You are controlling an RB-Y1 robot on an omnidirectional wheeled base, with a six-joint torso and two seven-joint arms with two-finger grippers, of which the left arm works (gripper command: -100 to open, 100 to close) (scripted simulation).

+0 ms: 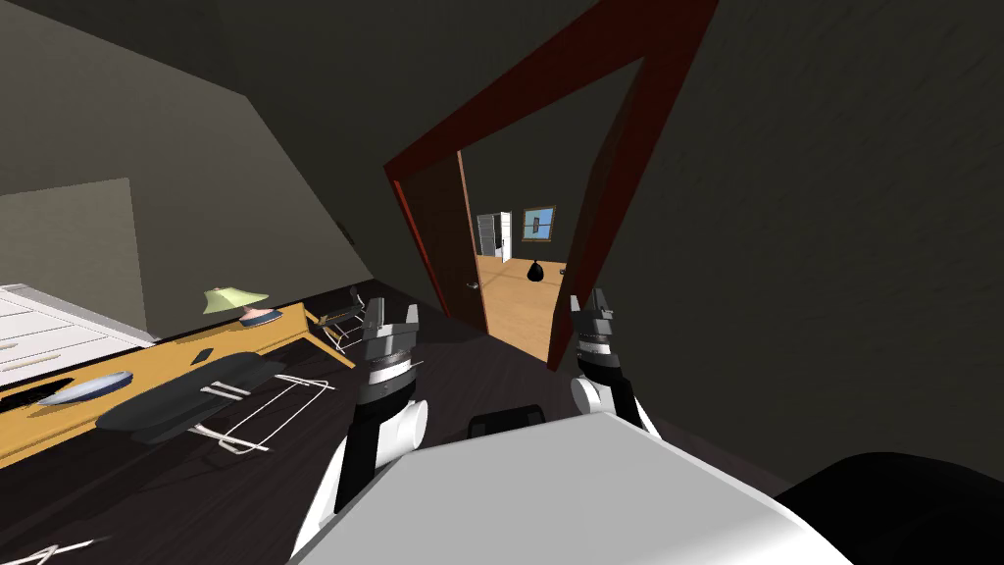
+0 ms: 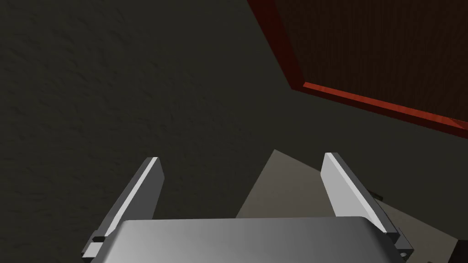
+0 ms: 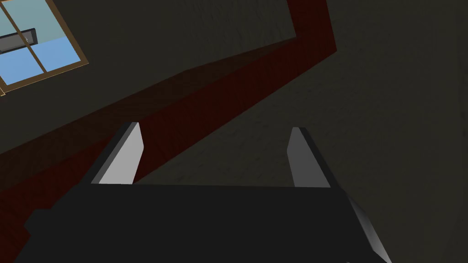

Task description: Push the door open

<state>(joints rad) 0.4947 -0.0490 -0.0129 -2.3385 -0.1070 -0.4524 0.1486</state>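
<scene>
A dark brown door point(image 1: 443, 240) with a small handle point(image 1: 473, 285) hangs at the left side of a dark red door frame point(image 1: 610, 186). It stands shut, in line with the frame, and the opening to its right shows an orange floor point(image 1: 520, 304). My left gripper point(image 1: 392, 318) is open and sits short of the door, its wrist view showing its own open gripper point(image 2: 244, 180) under a corner of the red frame point(image 2: 365, 101). My right gripper point(image 1: 595, 301) is open beside the frame's right post, and in its wrist view the open gripper point(image 3: 215, 153) points at the frame point(image 3: 228, 91).
At my left a wooden desk point(image 1: 176, 358) carries a green lamp point(image 1: 233, 299), with a black chair point(image 1: 186, 397) in front and white drawers point(image 1: 39, 333) behind. A black object point(image 1: 535, 271) lies on the orange floor past the doorway. Dark walls flank the opening.
</scene>
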